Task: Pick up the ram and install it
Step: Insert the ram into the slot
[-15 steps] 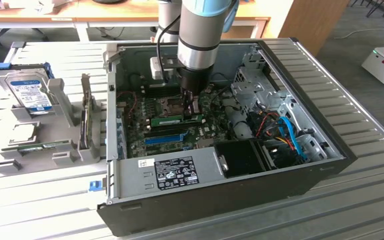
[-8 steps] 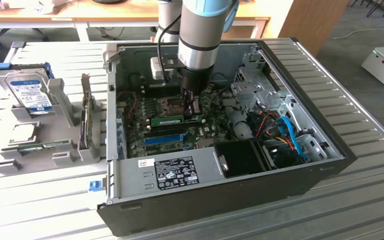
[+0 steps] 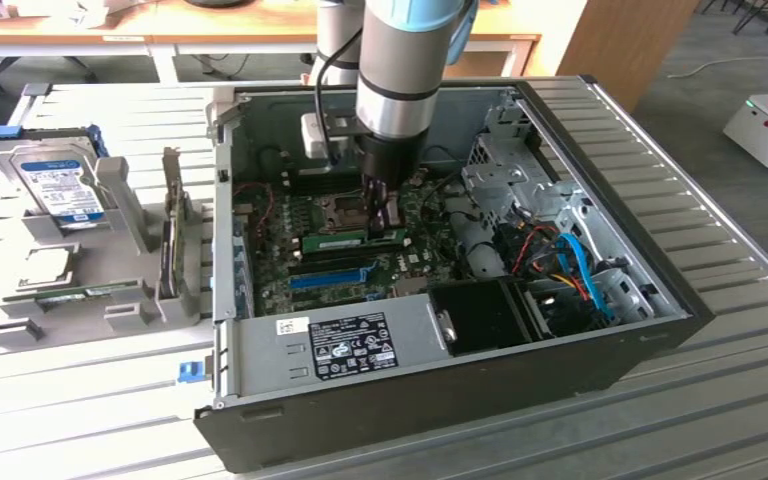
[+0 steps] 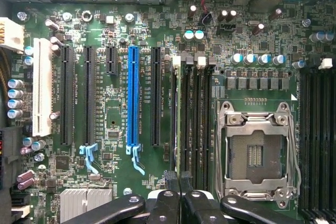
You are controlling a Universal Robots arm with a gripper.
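The arm is down inside the open black metal computer case (image 3: 424, 395), over the green motherboard (image 4: 113, 111). The gripper (image 3: 387, 222) (image 4: 179, 180) has its dark fingers (image 4: 171, 182) pressed together. The ram (image 3: 344, 241) (image 4: 177, 119), a long thin green circuit-board stick, stands edge-up in a dark slot between the blue plastic slot (image 4: 133, 98) and the silver processor socket (image 4: 255, 156). The fingertips sit at its end; whether they are pinching or just touching it is unclear.
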